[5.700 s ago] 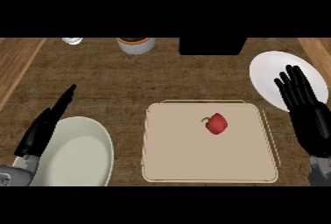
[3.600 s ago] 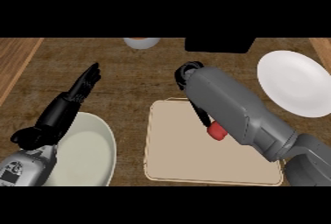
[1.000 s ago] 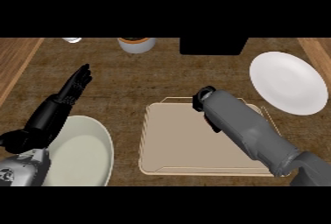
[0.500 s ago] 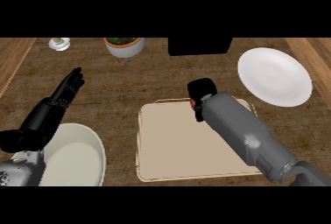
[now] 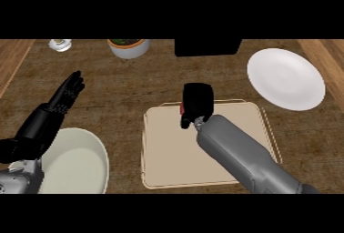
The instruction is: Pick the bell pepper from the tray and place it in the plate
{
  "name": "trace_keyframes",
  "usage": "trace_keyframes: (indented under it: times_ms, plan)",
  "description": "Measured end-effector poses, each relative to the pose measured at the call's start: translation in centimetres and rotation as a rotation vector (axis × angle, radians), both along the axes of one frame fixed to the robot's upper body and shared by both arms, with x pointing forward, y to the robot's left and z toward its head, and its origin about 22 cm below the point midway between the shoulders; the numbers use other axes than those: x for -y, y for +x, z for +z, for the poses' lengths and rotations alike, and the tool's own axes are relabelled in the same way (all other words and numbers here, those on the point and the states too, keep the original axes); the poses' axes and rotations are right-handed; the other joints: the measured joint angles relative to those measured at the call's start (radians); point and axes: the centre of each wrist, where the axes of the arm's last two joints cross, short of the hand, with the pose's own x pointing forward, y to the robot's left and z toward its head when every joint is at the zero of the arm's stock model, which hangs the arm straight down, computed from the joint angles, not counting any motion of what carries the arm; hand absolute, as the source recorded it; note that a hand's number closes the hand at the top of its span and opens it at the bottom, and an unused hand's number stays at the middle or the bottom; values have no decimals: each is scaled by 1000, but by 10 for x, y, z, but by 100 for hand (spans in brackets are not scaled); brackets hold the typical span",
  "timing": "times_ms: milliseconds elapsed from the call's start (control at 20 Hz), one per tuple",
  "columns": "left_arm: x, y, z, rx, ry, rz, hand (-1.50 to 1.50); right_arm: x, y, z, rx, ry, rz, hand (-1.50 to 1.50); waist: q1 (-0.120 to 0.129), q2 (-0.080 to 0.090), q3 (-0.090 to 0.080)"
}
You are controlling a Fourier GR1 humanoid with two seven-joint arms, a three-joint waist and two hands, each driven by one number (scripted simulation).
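Red bell pepper (image 5: 183,108) is enclosed by the curled right hand (image 5: 197,102) above the beige rectangular tray (image 5: 168,168); left hand (image 5: 66,93) rests open. Next: carry to round white plate (image 5: 285,77).

Light fell evenly and rather dim over the brown counter (image 5: 134,77), with no clear source. The white plate (image 5: 285,77) at two o'clock was the brightest patch, without glare. No shadow lay under the right forearm (image 5: 245,157) on the tray (image 5: 168,150). Edges looked slightly soft throughout.
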Motion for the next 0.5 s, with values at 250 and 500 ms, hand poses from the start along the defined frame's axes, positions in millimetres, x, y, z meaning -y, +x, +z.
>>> trace_keyframes:
  times_ms: [250, 500]
  plan:
    - [5, 1, -1, 1, -6, -1, 0, 2, -29, 26, 144, 66, -57, 150, 5, 6, -1]
    - [8, 0, 3, 12, 1, -23, 0, 30, -45, 54, 283, 59, -106, 150, 21, 13, -1]
